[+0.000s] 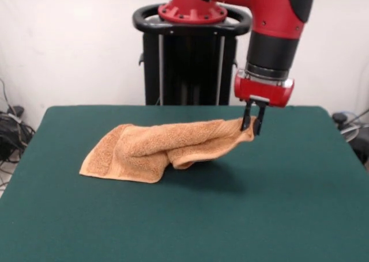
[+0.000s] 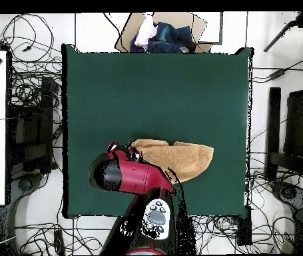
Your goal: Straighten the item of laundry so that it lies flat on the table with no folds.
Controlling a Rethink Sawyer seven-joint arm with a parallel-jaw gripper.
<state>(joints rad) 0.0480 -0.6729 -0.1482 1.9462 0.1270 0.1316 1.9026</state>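
**Towel corner pinched and lifted, rest bunched on the felt**

Gripper [image 1: 253,125] hung below the red wrist at the right of the front view, its two dark fingers [image 1: 247,121] drawn close together on one corner of the towel [image 1: 155,150]. That corner sat raised off the table [image 1: 277,204], with a shadow on the felt beneath the lifted span.

From the pinched corner the cloth ran as a narrow, doubled band sloping down toward the left of the front view. Midway, a fold curled under and made a hanging lip. Further left the towel widened into a flatter wedge that rested on the felt, its outer edge showing a smoother woven band. Colour was light orange-tan, surface a looped terry nap. No tag could be made out.

In the overhead view the towel [image 2: 180,159] lay as an elongated, rounded-end strip in the half of the table [image 2: 154,80] nearer the robot's base, one end hidden beneath the red arm [image 2: 130,175]. The gripper itself was covered by the arm there.

Beyond the far table edge, a cardboard box [image 2: 164,33] held mixed cloth.
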